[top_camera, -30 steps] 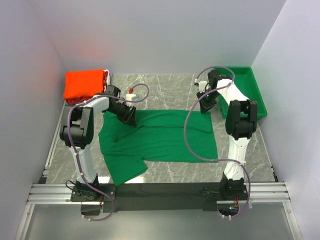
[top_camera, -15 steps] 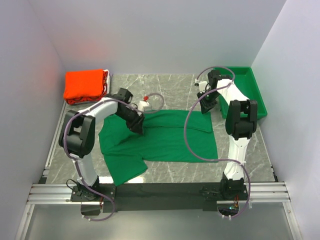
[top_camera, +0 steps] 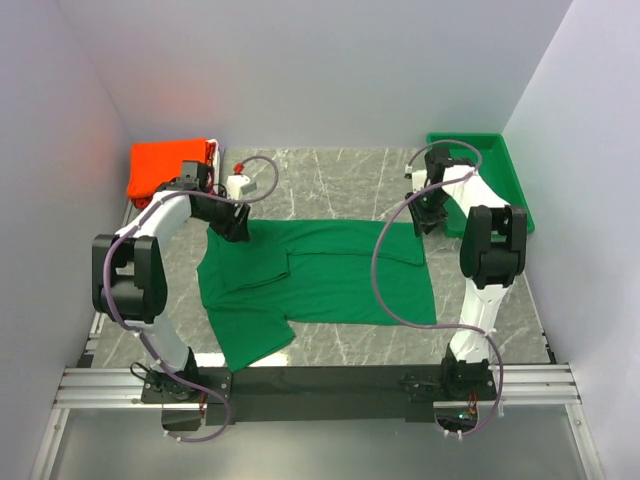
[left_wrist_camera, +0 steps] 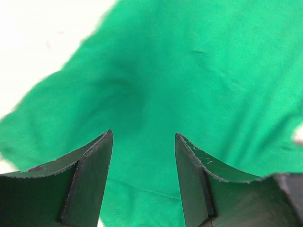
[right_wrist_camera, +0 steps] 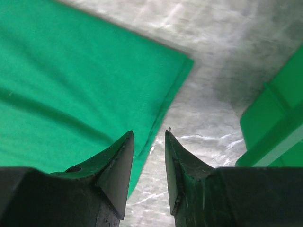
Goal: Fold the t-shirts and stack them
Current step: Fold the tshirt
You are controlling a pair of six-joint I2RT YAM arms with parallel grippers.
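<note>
White walls [top_camera: 320, 70] enclose a grey marble-patterned bench [top_camera: 340, 180] on three sides.

At 10 o'clock on the bench, in the far left corner, lies a folded stack of bright orange-red cloth t-shirts [top_camera: 170, 165]. It sits clear of the other garment.

The left hand [top_camera: 237, 228] is positioned just at 4 o'clock from that stack, over the 10 o'clock corner of a plain dark green short-sleeved t-shirt [top_camera: 330, 280]. The left wrist view shows its two dark fingers [left_wrist_camera: 90, 175] standing well apart. Only green cloth is seen beyond the gap, and nothing is gripped.

The dark green t-shirt occupies the centre of the bench and is spread largely flat. Its length runs from 9 o'clock to 3 o'clock, and one sleeve juts toward 7 o'clock. A fold line crosses the cloth left of centre.

The right hand [top_camera: 428, 218] is positioned at the 2 o'clock corner of the green t-shirt. In the right wrist view its fingers [right_wrist_camera: 118, 165] are set narrowly apart with nothing between them. The shirt's hemmed edge and bare bench are visible through the gap. Whether the fingertips touch the cloth cannot be determined.

A rigid green plastic tray [top_camera: 500, 170] stands at 2 o'clock on the bench, against the right wall and just beside the right hand.
</note>
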